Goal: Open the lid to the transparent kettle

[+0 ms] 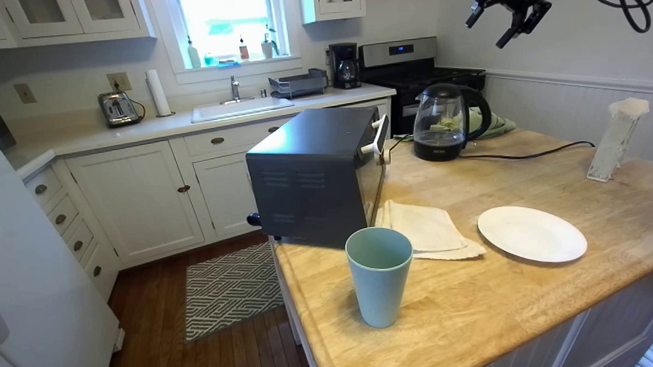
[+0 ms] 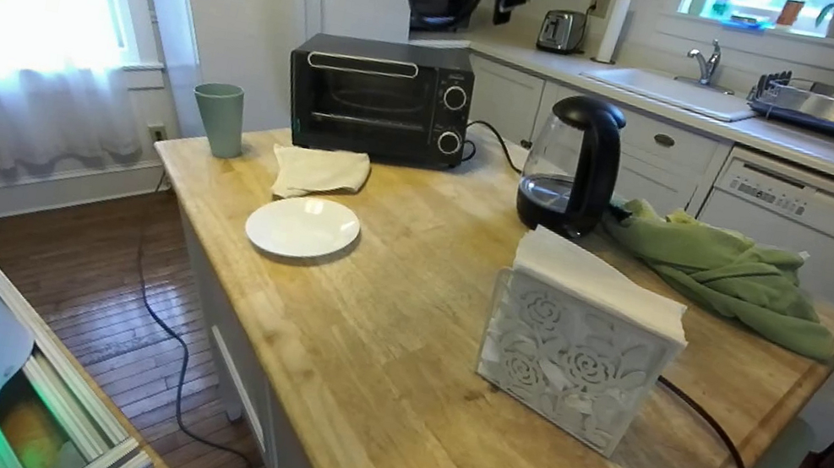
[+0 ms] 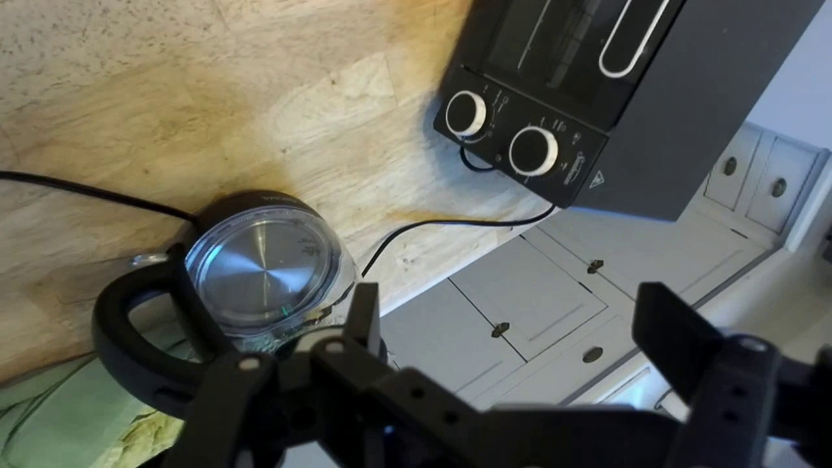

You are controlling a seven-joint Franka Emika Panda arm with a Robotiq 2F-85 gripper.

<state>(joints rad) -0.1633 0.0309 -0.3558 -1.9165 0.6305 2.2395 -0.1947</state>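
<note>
The transparent kettle (image 1: 438, 120) stands upright on the wooden table, with some water in it. It also shows in an exterior view (image 2: 555, 155) and in the wrist view (image 3: 266, 266). Its black lid (image 1: 443, 90) is down on top in both exterior views (image 2: 589, 112). In the wrist view the lid is mostly hidden behind a finger. My gripper (image 1: 486, 34) is open and empty, high above the table and apart from the kettle. In the wrist view the fingers (image 3: 507, 296) are wide apart, with the kettle's top by the left finger.
A black toaster oven (image 2: 376, 98) stands beside the kettle. A green towel (image 2: 728, 272) lies by its handle. A napkin holder (image 2: 577, 348), white plate (image 1: 532, 234), cream cloth (image 1: 426, 226) and teal cup (image 1: 380, 279) are on the table. A black cord (image 1: 526, 156) runs across it.
</note>
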